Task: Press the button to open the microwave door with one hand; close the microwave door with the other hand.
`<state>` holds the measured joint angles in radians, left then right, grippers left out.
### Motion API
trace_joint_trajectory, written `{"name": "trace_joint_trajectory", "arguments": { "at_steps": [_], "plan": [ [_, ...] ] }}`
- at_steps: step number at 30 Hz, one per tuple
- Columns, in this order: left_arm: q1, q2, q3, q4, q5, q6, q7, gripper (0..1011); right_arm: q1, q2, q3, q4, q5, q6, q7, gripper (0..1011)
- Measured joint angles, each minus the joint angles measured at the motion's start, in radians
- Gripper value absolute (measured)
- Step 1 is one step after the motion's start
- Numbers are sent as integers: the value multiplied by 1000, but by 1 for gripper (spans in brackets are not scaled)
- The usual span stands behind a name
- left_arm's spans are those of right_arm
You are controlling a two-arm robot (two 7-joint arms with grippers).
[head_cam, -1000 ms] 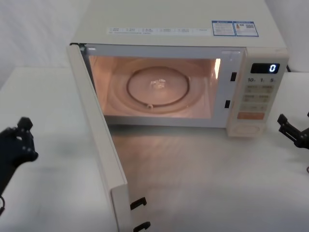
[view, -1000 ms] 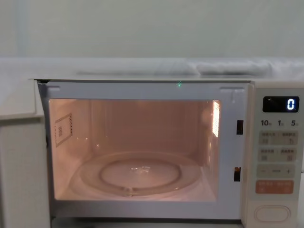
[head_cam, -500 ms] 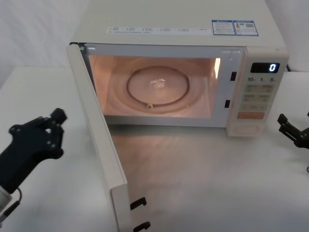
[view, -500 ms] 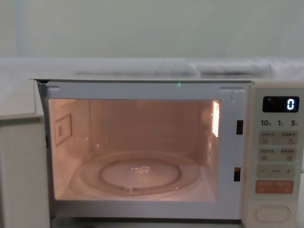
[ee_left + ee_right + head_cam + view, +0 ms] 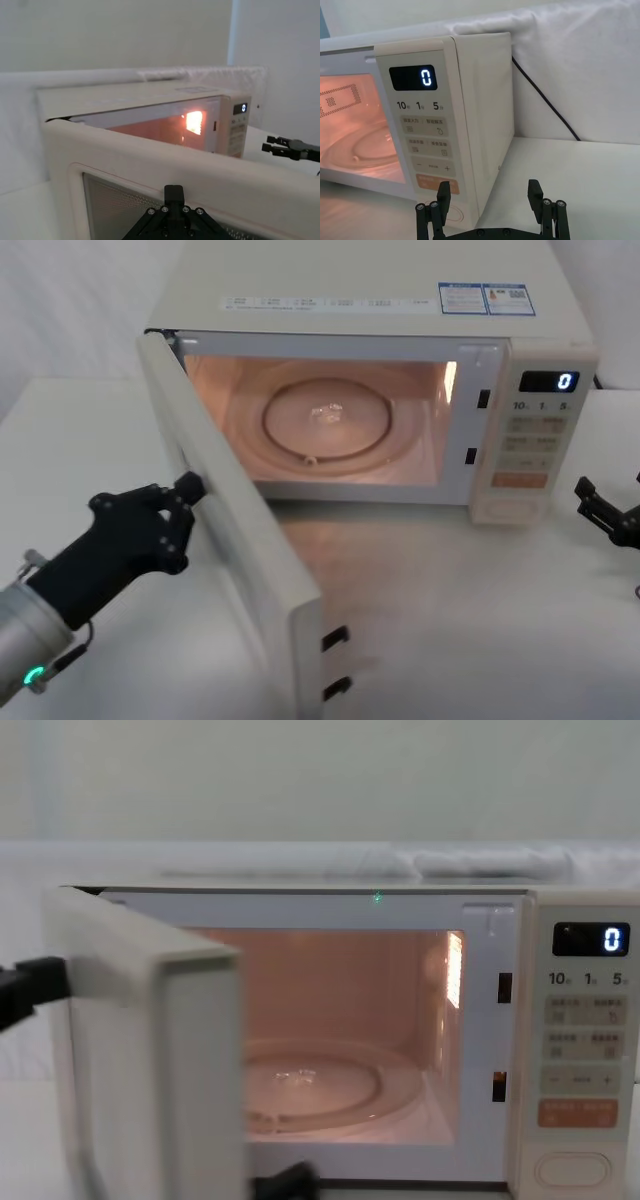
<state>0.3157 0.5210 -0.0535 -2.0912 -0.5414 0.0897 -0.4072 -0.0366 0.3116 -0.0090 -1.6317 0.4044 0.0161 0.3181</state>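
So the left pincer (image 5: 185,490) is sitting right against the outer face of the microwave door (image 5: 235,540), tip touching it about midway along. Can't tell if its fingers are spread or pressed together from here, and it isn't pinching anything, just leaning on the panel. The door is hanging partway open, hinged at the microwave's left edge, its long axis running out from the hinge toward the robot, free edge with the two black latch hooks (image 5: 337,665) nearest the camera. The lit cavity and its glass turntable (image 5: 325,420) are lying off to the pincer's right, past the door, so my guess is the closing shove has to go that way, sweeping the panel round to the front. The left arm is clearly the nearer one for that.

The right pincer (image 5: 490,202) is hovering over the table just to the right of the microwave (image 5: 380,280), fingers spread and empty, near the control strip. The button (image 5: 512,506) is sitting at the bottom of that strip, under the orange key (image 5: 520,480).

Readable stuff: the display (image 5: 413,77) is showing 0, with 10, 1 and 5 printed underneath. The top stickers are too small to read.
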Motion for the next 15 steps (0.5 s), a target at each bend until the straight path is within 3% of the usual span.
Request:
{"name": "trace_joint_trajectory", "arguments": {
  "at_steps": [8, 15],
  "plan": [
    [-108, 9, 101, 69, 24, -6, 0, 0, 0, 0, 0, 0, 0, 0, 0, 1002],
    [-198, -14, 185, 124, 36, -20, 5, 0, 0, 0, 0, 0, 0, 0, 0, 1002]
  ]
}}
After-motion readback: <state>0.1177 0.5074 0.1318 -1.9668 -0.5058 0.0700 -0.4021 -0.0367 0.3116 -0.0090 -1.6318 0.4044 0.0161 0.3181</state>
